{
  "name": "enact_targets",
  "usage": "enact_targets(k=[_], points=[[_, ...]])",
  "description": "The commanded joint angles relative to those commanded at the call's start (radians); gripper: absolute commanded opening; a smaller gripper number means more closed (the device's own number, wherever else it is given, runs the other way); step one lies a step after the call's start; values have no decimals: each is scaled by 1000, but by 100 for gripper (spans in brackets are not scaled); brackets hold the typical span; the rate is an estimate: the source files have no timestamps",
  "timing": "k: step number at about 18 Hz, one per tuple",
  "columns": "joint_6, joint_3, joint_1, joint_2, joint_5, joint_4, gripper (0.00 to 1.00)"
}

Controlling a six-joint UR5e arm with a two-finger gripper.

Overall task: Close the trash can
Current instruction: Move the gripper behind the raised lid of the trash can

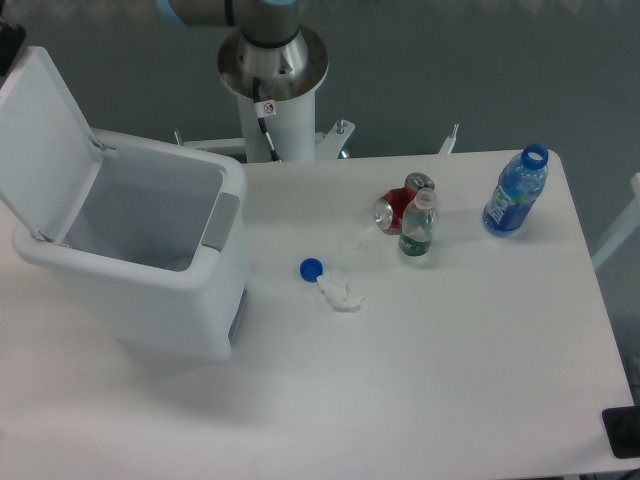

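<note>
The trash can (160, 295) is a large white bin on the left of the table. Its flat lid (45, 135) stands up and tilts back to the left, so the inside shows. A grey tab (222, 222) sits on its right rim. Only a dark piece of my gripper (6, 42) shows, at the top left edge of the camera view, just above and behind the lid's upper corner. Its fingers are cut off by the frame. The arm's base column (272, 75) stands behind the table.
A blue cap (311, 268) and a crumpled white scrap (342, 293) lie mid-table. A red can (398, 204) lies beside a small clear bottle (417, 226). A blue bottle (516, 192) stands at the back right. A dark object (624, 432) sits at the lower right edge.
</note>
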Motion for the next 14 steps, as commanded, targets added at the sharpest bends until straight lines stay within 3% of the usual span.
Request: enact_targets(k=[14], points=[[8,2,5,-9,64,-2,100]])
